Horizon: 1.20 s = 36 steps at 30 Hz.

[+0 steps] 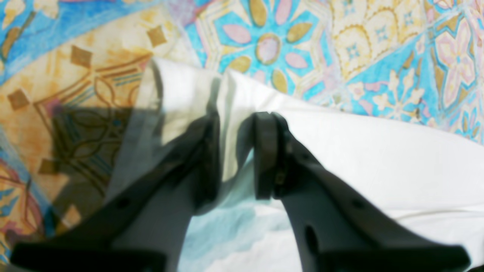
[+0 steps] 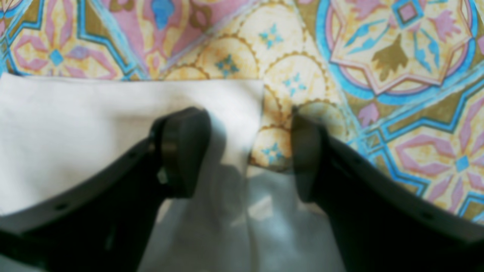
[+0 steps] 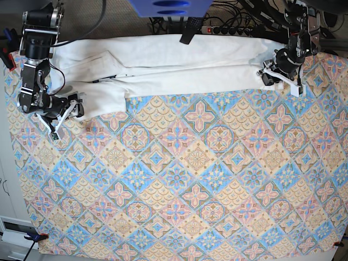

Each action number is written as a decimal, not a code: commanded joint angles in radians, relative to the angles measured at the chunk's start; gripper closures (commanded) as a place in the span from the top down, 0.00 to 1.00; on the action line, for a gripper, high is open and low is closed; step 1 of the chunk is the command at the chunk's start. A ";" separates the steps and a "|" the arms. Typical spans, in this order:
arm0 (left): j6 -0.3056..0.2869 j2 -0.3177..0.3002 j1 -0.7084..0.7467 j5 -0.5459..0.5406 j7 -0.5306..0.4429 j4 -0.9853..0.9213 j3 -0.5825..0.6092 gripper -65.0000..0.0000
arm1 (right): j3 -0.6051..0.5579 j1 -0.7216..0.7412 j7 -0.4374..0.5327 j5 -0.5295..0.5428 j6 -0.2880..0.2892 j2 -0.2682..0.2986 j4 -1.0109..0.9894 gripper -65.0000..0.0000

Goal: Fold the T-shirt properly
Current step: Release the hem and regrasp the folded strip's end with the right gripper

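Note:
The white T-shirt [image 3: 179, 68] lies stretched sideways along the far edge of the table, plain side up. In the base view my left gripper [image 3: 270, 73] is at the shirt's right end. The left wrist view shows this gripper [image 1: 238, 121] with its jaws drawn close on a raised fold of the white cloth [image 1: 378, 158]. My right gripper [image 3: 76, 106] is at the shirt's left end. Seen from the right wrist, it [image 2: 245, 124] stands open over a straight cloth edge [image 2: 75, 124], one finger [image 2: 181, 151] above the cloth and the other above the tablecloth.
A patterned blue-orange tablecloth [image 3: 190, 179] covers the whole table. A blue object [image 3: 168, 6] and a power strip with cables [image 3: 228, 30] sit behind the far edge. Both arm bases stand at the far corners.

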 commanded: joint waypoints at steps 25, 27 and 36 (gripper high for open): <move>-0.005 -0.009 -0.003 -0.016 -0.004 0.009 -0.005 0.22 | -0.100 -0.080 -0.057 0.013 0.006 0.014 0.349 0.00; -0.005 -0.009 -0.004 -0.016 -0.004 0.009 -0.005 0.22 | -0.092 -0.129 -0.079 0.013 0.006 0.014 0.429 0.00; -0.005 -0.009 -0.004 -0.013 -0.004 0.009 -0.005 0.22 | 0.057 -0.365 -0.143 0.013 0.006 0.014 0.699 0.00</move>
